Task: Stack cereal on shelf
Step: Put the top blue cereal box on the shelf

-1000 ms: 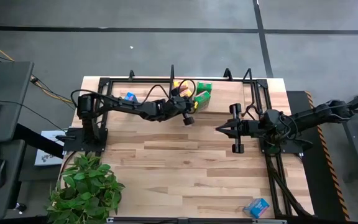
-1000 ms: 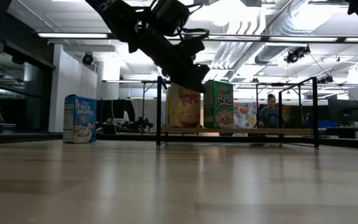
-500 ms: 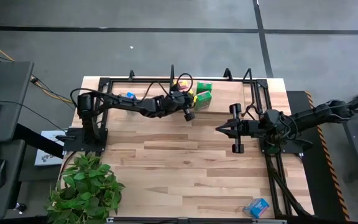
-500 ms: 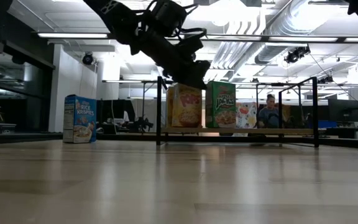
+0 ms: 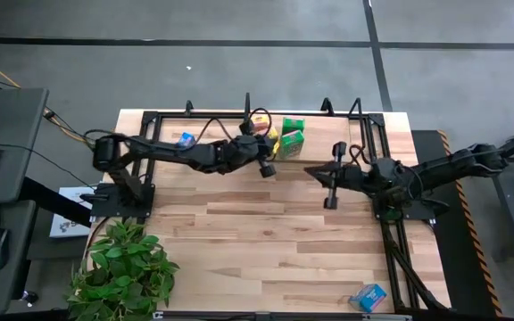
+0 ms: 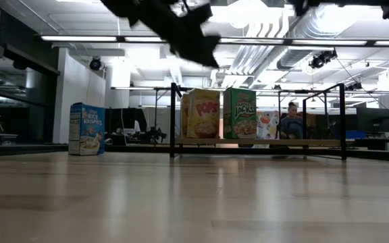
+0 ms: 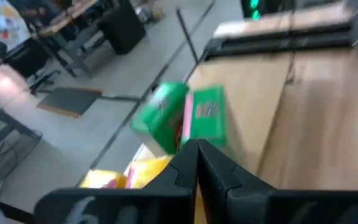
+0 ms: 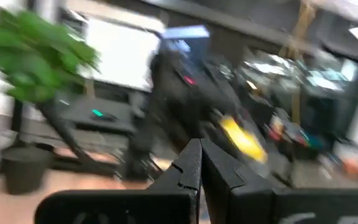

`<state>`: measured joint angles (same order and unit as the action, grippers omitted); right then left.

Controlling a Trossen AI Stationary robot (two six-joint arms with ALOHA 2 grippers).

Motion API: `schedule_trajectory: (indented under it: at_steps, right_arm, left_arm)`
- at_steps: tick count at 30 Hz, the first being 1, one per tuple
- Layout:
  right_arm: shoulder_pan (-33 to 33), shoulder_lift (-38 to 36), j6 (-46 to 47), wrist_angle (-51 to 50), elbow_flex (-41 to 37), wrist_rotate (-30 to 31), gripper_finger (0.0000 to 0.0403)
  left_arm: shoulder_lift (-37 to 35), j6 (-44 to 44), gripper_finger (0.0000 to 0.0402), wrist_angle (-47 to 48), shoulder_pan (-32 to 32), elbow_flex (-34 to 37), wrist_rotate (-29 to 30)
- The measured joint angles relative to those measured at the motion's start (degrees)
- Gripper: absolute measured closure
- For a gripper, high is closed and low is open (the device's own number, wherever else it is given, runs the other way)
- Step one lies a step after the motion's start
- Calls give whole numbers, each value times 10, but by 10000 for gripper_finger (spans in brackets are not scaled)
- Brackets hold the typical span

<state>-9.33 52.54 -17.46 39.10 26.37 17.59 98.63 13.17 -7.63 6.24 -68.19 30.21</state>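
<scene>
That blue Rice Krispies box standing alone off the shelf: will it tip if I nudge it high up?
Likely yes: the blue box stands upright on a narrow base, taller than wide. It looks like thin cardboard, so probably light, and could dent if squeezed hard.

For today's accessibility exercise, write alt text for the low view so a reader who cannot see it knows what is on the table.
A yellow Pops cereal box and a green Apple Jacks box stand upright side by side on the shelf, a low black frame with a wooden board. A blue Rice Krispies box stands on the tabletop to the left, and a dark robot arm hangs above.
</scene>
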Motion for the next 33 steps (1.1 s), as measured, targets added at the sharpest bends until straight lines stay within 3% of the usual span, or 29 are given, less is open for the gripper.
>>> schedule_trajectory:
  at_steps: [5,8,14,18,25,33]
  right_arm:
    - [54,33,82,-54,0,84,402]
    - [97,62,140,-105,8,87,402]
    - [145,135,246,-283,73,74,403]
    - [146,206,264,-305,109,87,403]
    - [146,324,261,-307,170,178,403]
    - [138,372,260,-364,227,227,403]
  left_arm:
    - [-79,-10,401,47,-43,3,6]
    - [-134,-3,401,-28,-68,56,5]
    - [-236,-3,401,-228,-91,227,-45]
    - [-281,-8,401,-284,-90,292,-48]
    - [-311,-10,401,-268,-97,301,-49]
    - [-313,4,401,-253,-110,301,-40]
